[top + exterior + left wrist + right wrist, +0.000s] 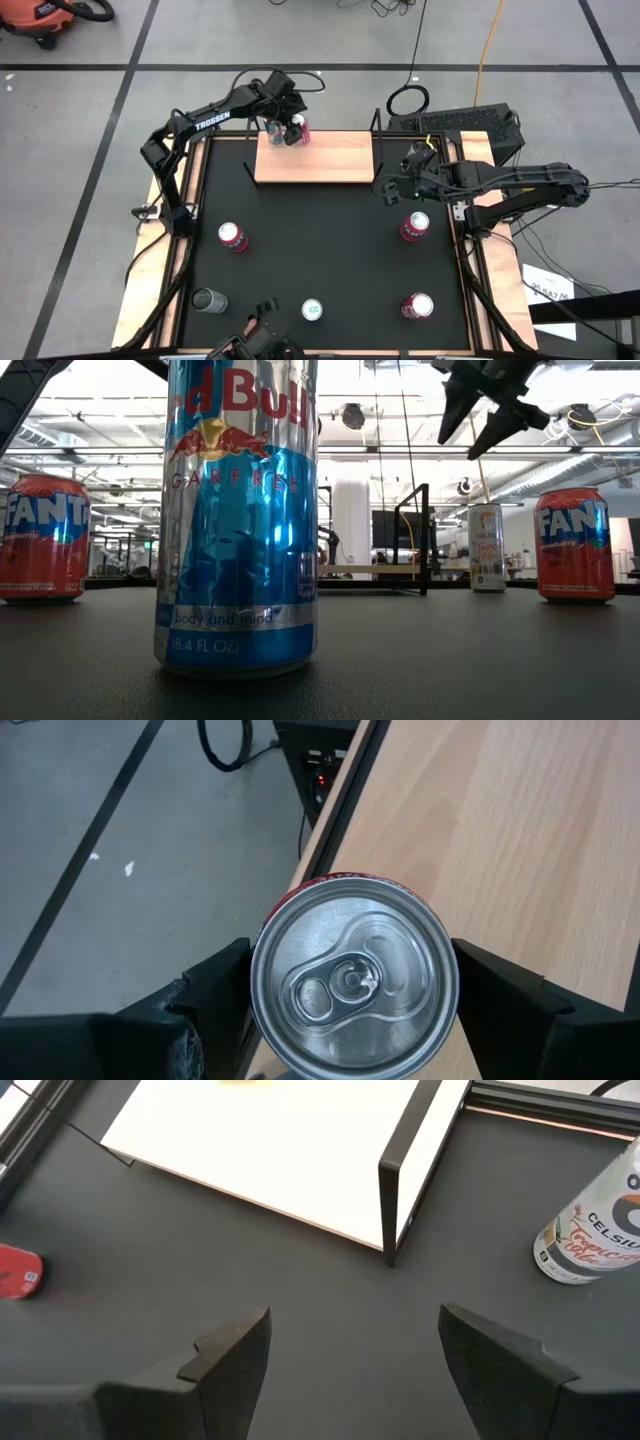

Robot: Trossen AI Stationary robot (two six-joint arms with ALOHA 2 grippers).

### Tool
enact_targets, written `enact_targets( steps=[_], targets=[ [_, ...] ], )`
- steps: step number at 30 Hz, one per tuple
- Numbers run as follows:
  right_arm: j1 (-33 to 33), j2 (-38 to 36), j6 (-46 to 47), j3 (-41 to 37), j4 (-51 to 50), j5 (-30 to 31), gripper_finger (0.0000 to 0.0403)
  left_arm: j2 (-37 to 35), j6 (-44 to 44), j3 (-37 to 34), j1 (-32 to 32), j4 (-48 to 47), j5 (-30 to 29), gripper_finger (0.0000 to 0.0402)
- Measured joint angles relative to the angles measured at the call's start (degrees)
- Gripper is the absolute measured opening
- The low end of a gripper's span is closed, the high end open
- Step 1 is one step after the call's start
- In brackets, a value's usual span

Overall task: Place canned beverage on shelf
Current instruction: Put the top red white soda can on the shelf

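A red can (301, 130) is at the far left corner of the light-wood shelf (330, 160), which has black wire brackets (378, 150) at its ends. My left gripper (290, 128) is over that corner and shut on the can. In the left wrist view I look down on the can's silver top (355, 975). My right gripper (385, 188) is open and empty, above the black table just off the shelf's near right corner. It also shows at the top of the low view (490, 415). My left gripper pinches the red can's side wall just below its top rim (262, 982) between its two fingers (215, 1000), one on either side. The fingers point down from above. The can is upright over the shelf's far edge. I cannot tell whether it stands on the board.
Three Fanta cans (232, 237) (415, 226) (417, 305), a dark can (210, 300) and a Red Bull can (313, 310) stand on the black table. A Celsius can (590, 1220) stands right of the shelf. A dark box (470, 125) sits at the far right corner.
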Motion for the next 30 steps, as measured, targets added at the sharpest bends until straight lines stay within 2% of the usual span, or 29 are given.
enact_targets(
  steps=[20,30],
  targets=[
    [-0.6,0.0,-0.9,0.0,0.7,-0.1,0.0279,1.7,0.6,0.2,-0.5,0.0,-1.0,0.0280],
    [-0.6,0.0,-1.5,0.0,1.0,0.0,0.0279,1.7,-2.1,0.0,-0.7,-0.6,-3.4,0.0322]
  ],
)
